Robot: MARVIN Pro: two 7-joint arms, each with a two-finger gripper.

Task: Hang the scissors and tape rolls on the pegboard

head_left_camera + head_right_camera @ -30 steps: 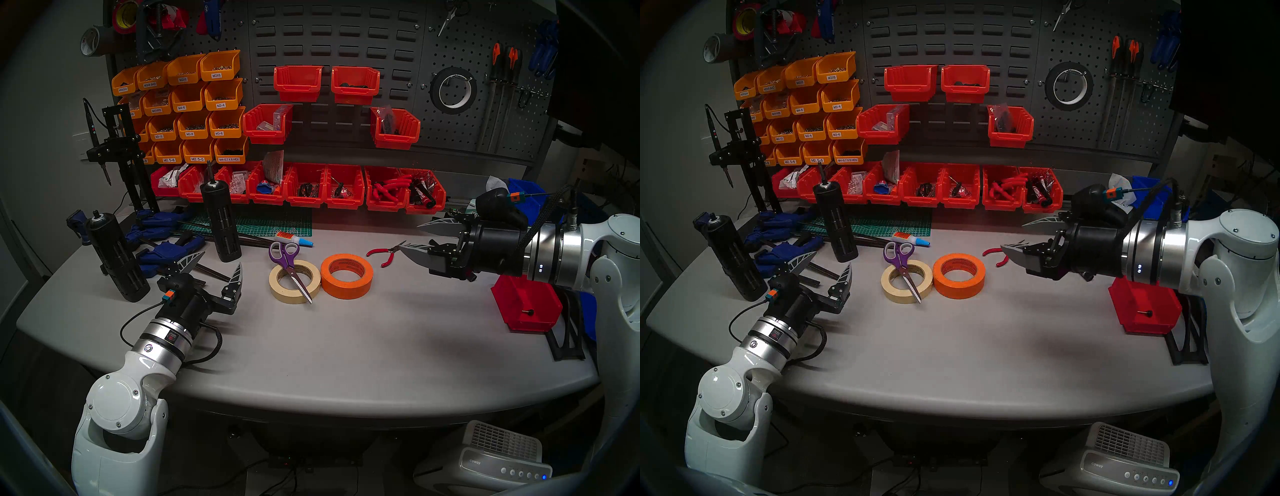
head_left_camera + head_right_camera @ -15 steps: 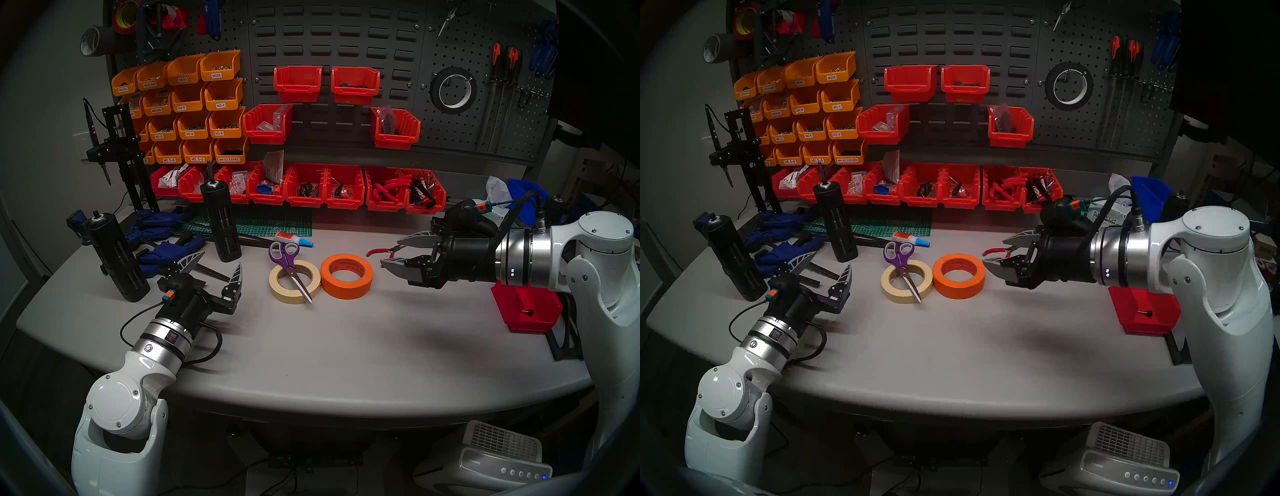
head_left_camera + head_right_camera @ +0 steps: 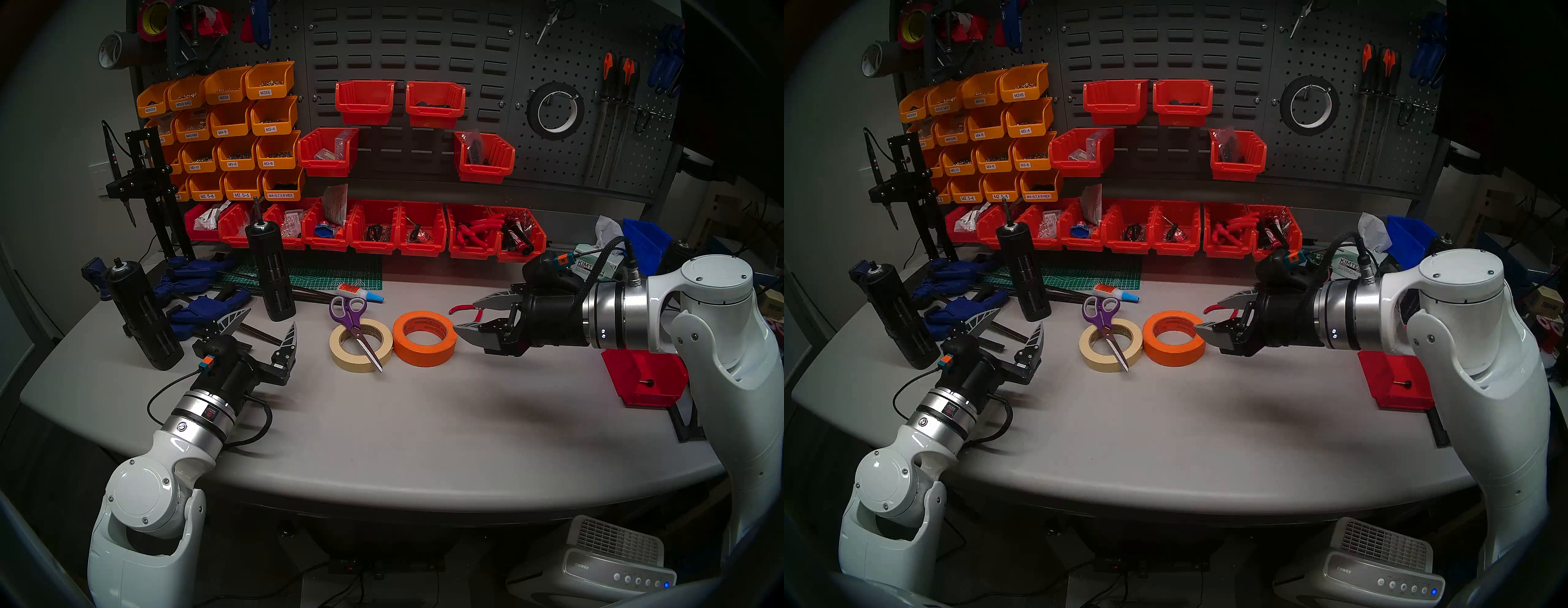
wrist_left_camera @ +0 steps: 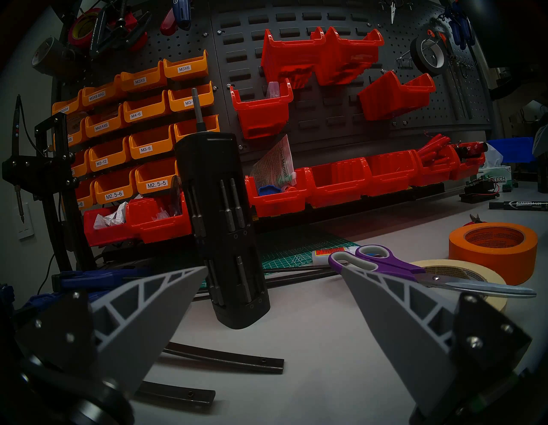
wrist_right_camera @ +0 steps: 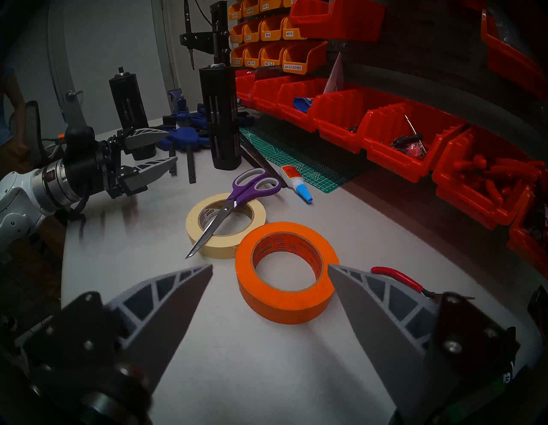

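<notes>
I see a matt grey table (image 3: pixel 382 424). On it the scissors (image 3: pixel 355 329) show glossy purple plastic handles and polished metal blades, lying on the matt papery beige tape roll (image 3: pixel 339 352); beside it the orange tape roll (image 3: pixel 424 352) looks smooth, slightly sheeny.

1. Left pincer (image 3: pixel 271 325): fingers spread wide, nothing between them, pointing level toward the back of the tabletop.
2. Right pincer (image 3: pixel 469 316): fingers parted and empty, angled slightly downward, reaching inward from the right.
</notes>
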